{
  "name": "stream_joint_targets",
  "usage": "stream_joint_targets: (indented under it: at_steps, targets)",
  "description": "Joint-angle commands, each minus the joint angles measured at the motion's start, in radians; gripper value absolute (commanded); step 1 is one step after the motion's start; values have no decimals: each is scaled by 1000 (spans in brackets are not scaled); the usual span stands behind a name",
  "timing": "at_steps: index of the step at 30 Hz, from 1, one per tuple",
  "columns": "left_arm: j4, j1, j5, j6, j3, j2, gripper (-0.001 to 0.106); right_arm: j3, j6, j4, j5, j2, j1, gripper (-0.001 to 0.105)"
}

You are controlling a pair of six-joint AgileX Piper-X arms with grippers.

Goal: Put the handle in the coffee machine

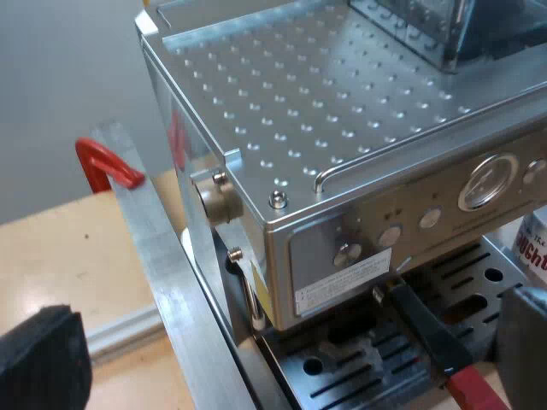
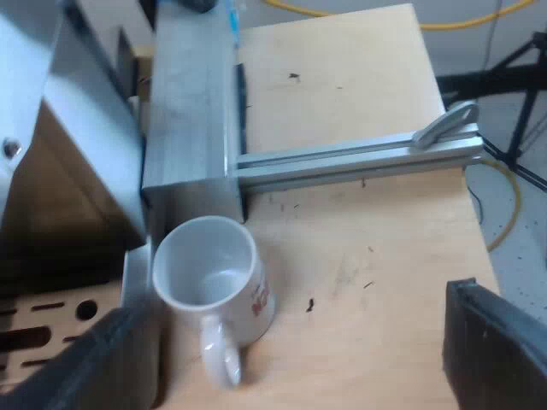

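Observation:
The espresso machine (image 1: 342, 128) stands close under my left gripper (image 1: 286, 323), whose black fingers (image 1: 38, 363) are spread wide open and hold nothing. The holder's dark handle (image 1: 427, 329) juts out from under the machine's front panel, over the drip grate, and ends in red (image 1: 473, 391). Its metal head is hidden beneath the panel. My right gripper (image 2: 295, 354) is open over the wooden table, and the white mug (image 2: 214, 278) stands upright just ahead of its fingers (image 2: 496, 350), beside the machine's drip tray (image 2: 51, 320).
The bean hopper (image 1: 444, 30) sits on the machine's top. An aluminium post (image 2: 188, 111) and rail (image 2: 359, 158) stand close to the mug. A red clamp (image 1: 107, 162) sits by another aluminium rail (image 1: 162, 282). The mug (image 1: 534, 248) shows beside the drip grate.

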Motion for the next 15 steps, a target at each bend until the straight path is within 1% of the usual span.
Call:
stream_joint_targets:
  at_steps: [1,3,9,12,15]
  targets:
    - [-5,-1,-10,11,-4,-48,98,16,-21,-3,-20,-72,-4,71]
    - [-5,-1,-10,11,-4,-78,98,32,-42,-3,-20,-122,-4,71]
    - [-5,-1,-10,11,-4,-192,98,100,-45,-6,0,-290,-4,71]
    - [-5,-1,-10,13,10,-246,98,133,-45,-6,0,-378,-4,71]
    - [-5,-1,-10,34,44,-303,98,163,-45,-6,0,-452,-4,71]
